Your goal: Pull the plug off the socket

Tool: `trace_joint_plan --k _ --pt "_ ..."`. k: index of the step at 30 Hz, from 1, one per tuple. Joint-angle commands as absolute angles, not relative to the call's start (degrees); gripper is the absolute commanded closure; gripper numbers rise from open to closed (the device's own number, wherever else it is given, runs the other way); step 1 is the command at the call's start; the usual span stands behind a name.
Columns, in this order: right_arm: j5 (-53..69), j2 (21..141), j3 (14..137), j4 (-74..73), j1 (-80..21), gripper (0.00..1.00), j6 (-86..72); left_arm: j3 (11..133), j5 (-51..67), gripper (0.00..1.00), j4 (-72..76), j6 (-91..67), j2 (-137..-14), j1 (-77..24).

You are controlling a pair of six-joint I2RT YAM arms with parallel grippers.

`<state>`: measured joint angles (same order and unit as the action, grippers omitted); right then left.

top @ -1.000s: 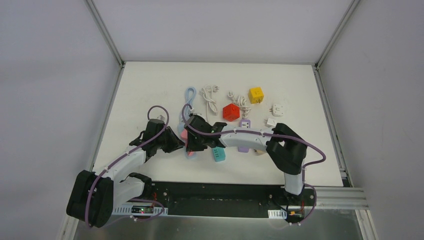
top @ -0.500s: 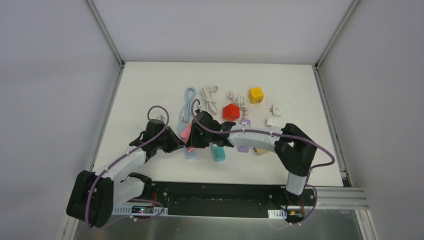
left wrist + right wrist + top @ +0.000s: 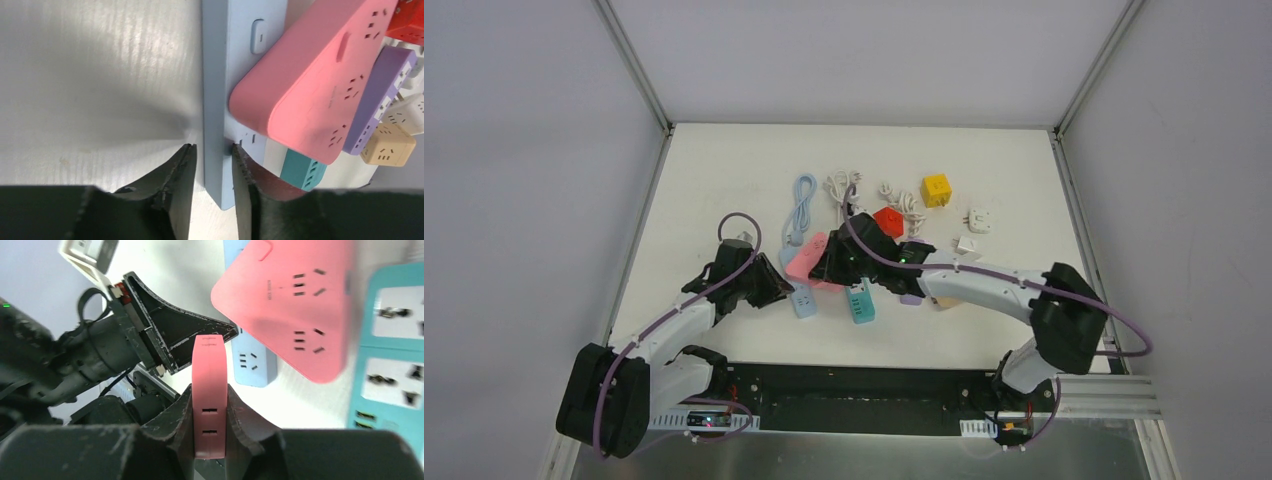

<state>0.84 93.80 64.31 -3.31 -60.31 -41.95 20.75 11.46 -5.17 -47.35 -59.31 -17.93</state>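
Note:
My left gripper (image 3: 776, 290) (image 3: 212, 150) is opening at the near end of a light blue power strip (image 3: 803, 299) (image 3: 225, 75) that lies flat on the white table. My right gripper (image 3: 827, 268) (image 3: 209, 390) is shut on a narrow pink plug block (image 3: 209, 370) with two slots. It holds the block in the air, clear of the blue strip's sockets (image 3: 252, 365). A pink power strip (image 3: 808, 257) (image 3: 295, 310) (image 3: 320, 85) lies partly across the blue strip. The left gripper's black fingers (image 3: 170, 335) show just beyond the pink plug.
A teal power strip (image 3: 860, 302) (image 3: 390, 355) lies right of the blue one, a purple strip (image 3: 380, 95) beyond it. A red cube socket (image 3: 887, 220), a yellow cube (image 3: 936, 189), white adapters (image 3: 979, 218), white cables (image 3: 844, 195) and a blue cable (image 3: 803, 195) lie farther back.
My right gripper has moved up and toward the back, away from the blue strip, with the pink plug in it. The pink strip has shifted the same way. The left arm has stayed put.

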Motion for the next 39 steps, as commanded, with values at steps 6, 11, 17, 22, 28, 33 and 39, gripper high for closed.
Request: trace_joint_plan --k 6,11,17,22,28,33,39 --pt "-12.55 70.84 52.2 -14.19 -56.22 1.0 -43.13 24.36 11.0 0.49 -18.18 -43.08 -55.42 -17.93" --pt "-17.38 60.27 46.58 -24.08 -54.26 1.0 -46.33 27.05 12.17 0.37 -22.35 -41.54 -51.19 -17.93" --pt "-17.69 51.97 41.2 -30.95 -53.63 0.96 -49.48 30.74 8.97 0.3 -30.97 -39.74 -43.05 -17.97" --pt "-15.13 48.88 37.57 -32.26 -53.61 0.88 -50.65 31.62 8.11 0.24 -34.1 -39.81 -37.76 -17.97" --pt "-9.79 48.15 30.75 -24.49 -53.57 0.79 -50.06 32.12 9.55 0.11 -35.86 -39.08 -37.06 -17.93" --pt "-6.98 50.95 26.72 -20.22 -53.59 0.75 -50.92 31.95 9.29 0.05 -35.77 -38.57 -37.55 -17.93" --pt "-7.38 51.09 22.84 -17.49 -53.52 0.51 -52.54 33.78 5.19 0.01 -34.77 -39.7 -41.58 -17.93"
